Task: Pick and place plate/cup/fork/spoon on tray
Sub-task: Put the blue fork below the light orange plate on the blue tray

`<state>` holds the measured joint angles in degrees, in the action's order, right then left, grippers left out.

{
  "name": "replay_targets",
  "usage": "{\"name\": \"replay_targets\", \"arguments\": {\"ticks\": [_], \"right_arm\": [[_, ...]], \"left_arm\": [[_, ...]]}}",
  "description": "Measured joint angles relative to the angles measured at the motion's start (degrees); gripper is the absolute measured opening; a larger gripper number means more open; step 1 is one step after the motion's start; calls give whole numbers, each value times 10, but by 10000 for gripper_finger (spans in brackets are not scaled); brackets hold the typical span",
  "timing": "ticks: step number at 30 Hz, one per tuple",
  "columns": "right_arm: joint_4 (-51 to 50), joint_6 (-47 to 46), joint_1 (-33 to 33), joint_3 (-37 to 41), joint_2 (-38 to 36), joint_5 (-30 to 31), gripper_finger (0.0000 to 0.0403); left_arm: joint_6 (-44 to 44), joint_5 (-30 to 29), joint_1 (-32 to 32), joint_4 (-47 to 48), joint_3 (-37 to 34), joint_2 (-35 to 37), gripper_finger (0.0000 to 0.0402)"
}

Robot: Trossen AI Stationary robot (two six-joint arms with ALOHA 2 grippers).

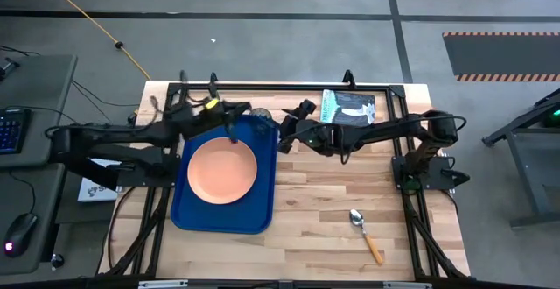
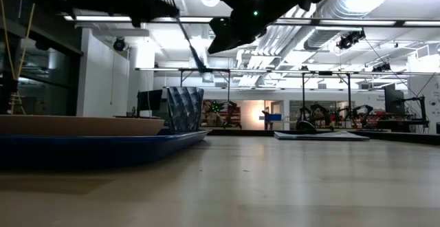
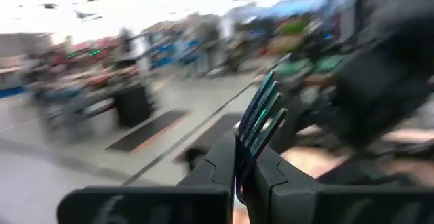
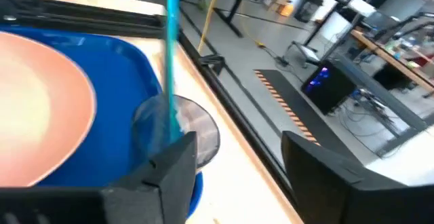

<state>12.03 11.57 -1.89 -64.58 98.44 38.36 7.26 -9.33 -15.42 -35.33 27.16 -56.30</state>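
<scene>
The light-blue fork point(image 3: 261, 115) is in the air over the far end of the dark-blue tray point(image 1: 219, 219), with my left gripper point(image 1: 226, 112) shut on it. The peach plate point(image 1: 222, 171) lies flat in the tray. The dark see-through cup point(image 4: 183, 132) stands on the tray's far right corner. My right gripper point(image 4: 237, 176) hovers open just right of the fork, with nothing between its fingers. The spoon point(image 1: 366, 235), orange-handled, lies on the table at the near right. My left gripper pinches the fork between its two fingers point(image 3: 271, 173), just behind the tines point(image 3: 252, 142), which stick out past the fingertips. The fingers come about level from the table's left. The fork point(image 2: 189, 45) is lifted clear and slants down below the gripper.
A flat teal-and-black packet point(image 1: 348, 108) lies at the table's far edge, behind my right arm. A black metal frame point(image 1: 262, 88) runs along the table's far side. Bare wood point(image 1: 332, 193) shows between the tray and the spoon.
</scene>
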Motion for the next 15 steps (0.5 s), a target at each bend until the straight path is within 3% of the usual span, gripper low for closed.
{"name": "replay_targets", "arguments": {"ticks": [6, 9, 12, 15], "right_arm": [[-50, -2, 1, 0, -28, -45, 220], [-67, -7, 1, 0, -40, -46, 218], [-77, -7, 1, 0, -46, -46, 216], [-79, -7, 1, 0, -46, -46, 216]], "left_arm": [[-45, 103, 58, 82, 0, 139, 1], [-65, 98, 88, 199, 19, 182, 1], [-97, 83, 114, 330, 56, 187, 1], [-119, 111, 140, 413, 97, 154, 1]]}}
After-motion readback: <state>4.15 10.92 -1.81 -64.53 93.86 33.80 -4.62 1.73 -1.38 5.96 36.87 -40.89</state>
